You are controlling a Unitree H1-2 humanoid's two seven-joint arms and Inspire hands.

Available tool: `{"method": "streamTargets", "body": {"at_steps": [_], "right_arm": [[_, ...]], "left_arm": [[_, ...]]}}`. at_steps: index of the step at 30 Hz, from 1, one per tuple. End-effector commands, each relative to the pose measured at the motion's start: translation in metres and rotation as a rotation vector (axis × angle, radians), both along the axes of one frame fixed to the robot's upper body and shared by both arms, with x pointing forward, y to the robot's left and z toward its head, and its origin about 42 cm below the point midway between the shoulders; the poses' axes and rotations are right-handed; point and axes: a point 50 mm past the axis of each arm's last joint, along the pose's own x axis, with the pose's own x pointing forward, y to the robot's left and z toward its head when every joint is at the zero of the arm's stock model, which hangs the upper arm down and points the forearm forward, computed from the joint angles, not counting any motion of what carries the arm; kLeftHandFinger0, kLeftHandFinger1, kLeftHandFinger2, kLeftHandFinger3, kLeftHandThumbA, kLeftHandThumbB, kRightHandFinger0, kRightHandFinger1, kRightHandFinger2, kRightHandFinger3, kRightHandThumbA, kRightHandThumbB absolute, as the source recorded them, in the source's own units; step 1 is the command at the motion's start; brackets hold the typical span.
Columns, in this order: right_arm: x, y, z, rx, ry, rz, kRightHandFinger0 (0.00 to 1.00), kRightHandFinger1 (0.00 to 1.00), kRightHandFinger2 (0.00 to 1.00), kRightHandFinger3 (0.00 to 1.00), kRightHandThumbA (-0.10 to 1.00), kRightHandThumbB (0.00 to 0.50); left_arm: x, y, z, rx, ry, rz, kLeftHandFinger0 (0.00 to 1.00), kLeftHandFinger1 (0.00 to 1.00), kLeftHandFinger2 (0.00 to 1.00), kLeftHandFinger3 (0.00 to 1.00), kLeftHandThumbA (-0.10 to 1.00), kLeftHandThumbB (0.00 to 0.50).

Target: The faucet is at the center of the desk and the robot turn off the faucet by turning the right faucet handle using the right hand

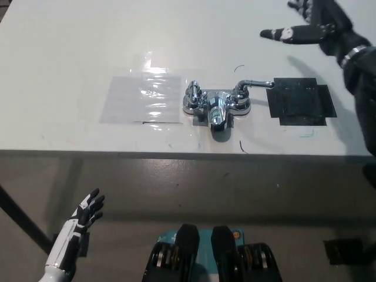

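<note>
Right hand (314, 26) open, empty, over desk (70, 53) far right corner; faucet handle (254, 86) untouched; left hand (87, 210) open below desk's near edge.
</note>
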Motion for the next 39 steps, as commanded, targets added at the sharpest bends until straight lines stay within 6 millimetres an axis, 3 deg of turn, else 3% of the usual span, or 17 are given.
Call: {"method": "streamTargets", "body": {"at_steps": [1,2,16,20,24,39], "right_arm": [[0.015,0.015,0.029,-0.039,-0.042,0.032,1.0,1.0,1.0,1.0,1.0,0.363],[0.02,0.016,0.02,-0.041,-0.014,0.025,1.0,1.0,1.0,1.0,1.0,0.387],[0.025,0.016,-0.037,-0.052,0.161,-0.015,1.0,1.0,1.0,1.0,1.0,0.401],[0.023,0.015,-0.047,-0.028,0.181,-0.009,1.0,1.0,1.0,1.0,1.0,0.409],[0.021,0.019,-0.051,0.035,0.176,0.012,1.0,1.0,1.0,1.0,1.0,0.387],[0.016,0.044,-0.067,0.193,0.257,0.098,1.0,1.0,1.0,1.0,1.0,0.435]], "left_arm": [[0.003,-0.002,0.012,0.005,-0.072,-0.035,1.0,1.0,1.0,1.0,1.0,0.404],[0.003,-0.002,0.012,0.001,-0.068,-0.036,1.0,1.0,1.0,1.0,1.0,0.411],[0.003,-0.002,0.013,0.015,-0.072,-0.035,1.0,1.0,1.0,1.0,1.0,0.397],[0.003,-0.001,0.012,0.008,-0.07,-0.039,1.0,1.0,1.0,1.0,1.0,0.401],[0.004,-0.002,0.012,0.011,-0.07,-0.038,1.0,1.0,1.0,1.0,1.0,0.397],[0.005,-0.001,0.014,0.022,-0.076,-0.047,1.0,1.0,1.0,1.0,1.0,0.404]]}}
